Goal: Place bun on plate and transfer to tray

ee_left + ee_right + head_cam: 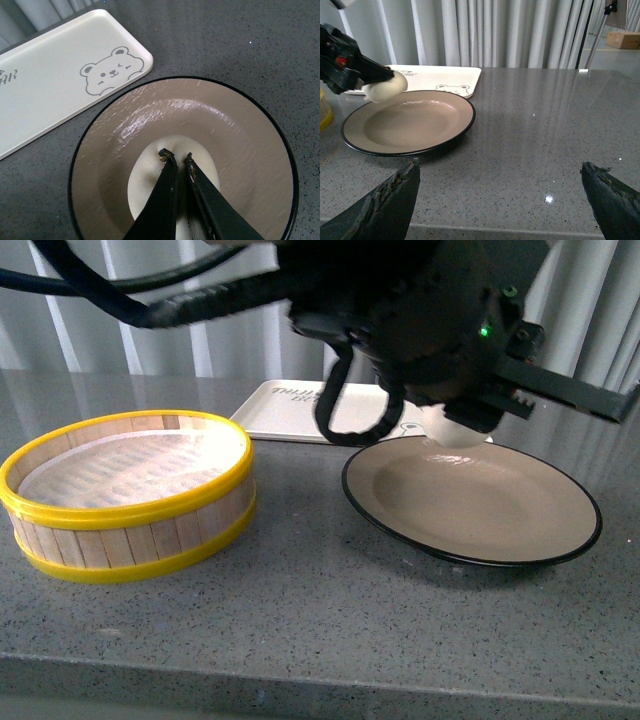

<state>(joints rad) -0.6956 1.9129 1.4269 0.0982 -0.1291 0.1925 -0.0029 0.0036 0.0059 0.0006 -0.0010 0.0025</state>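
Left end effector (177, 156), pinched narrow on the bun (150, 187), holds it just above the plate (240, 130) beside the tray (50, 85); lowering until the bun rests near the plate's centre before releasing should prevent rolling, right end effector (500, 200) spread wide.

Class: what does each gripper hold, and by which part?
Left gripper pinches the small round white bun by its top; right gripper holds nothing.
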